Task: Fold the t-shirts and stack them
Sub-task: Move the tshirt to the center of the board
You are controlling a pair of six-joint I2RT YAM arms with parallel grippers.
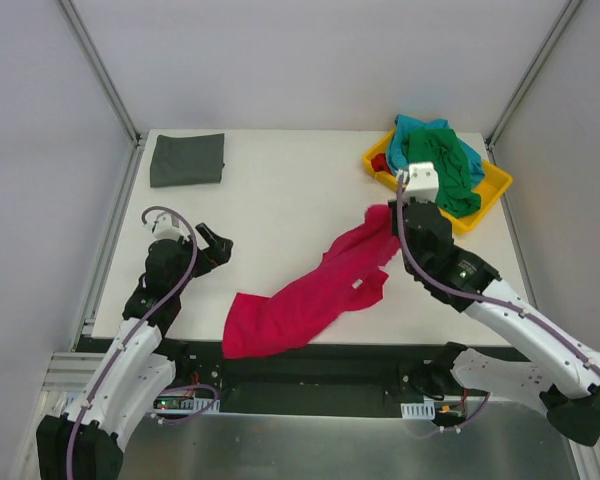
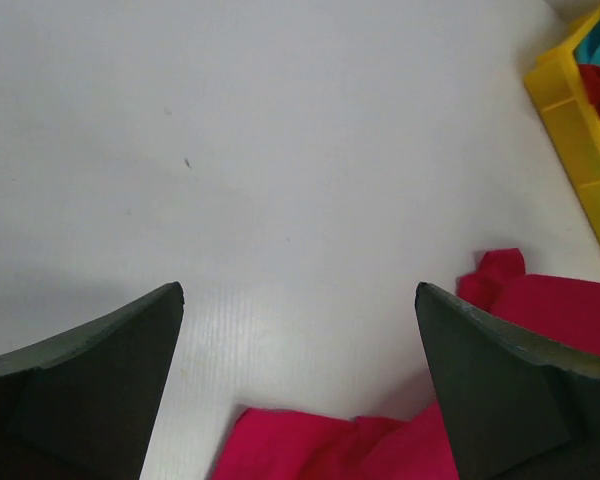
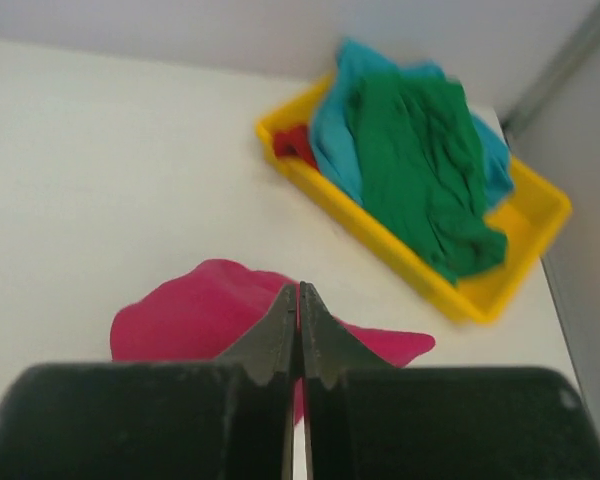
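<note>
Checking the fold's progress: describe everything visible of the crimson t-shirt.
The crimson t-shirt is soft, plain cloth, unfolded and wrinkled, stretched in a long diagonal band across the white table. Its near end lies fairly flat at the table's front edge. Its far end, nearer the yellow tray, is raised off the surface and pinched in the shut right tool. Nothing else touches it.

What I can't see
My right gripper (image 3: 298, 290) hides part of the crimson t-shirt (image 3: 190, 310); the green t-shirt (image 3: 420, 170) buries most of the teal t-shirt (image 3: 332, 130).
</note>
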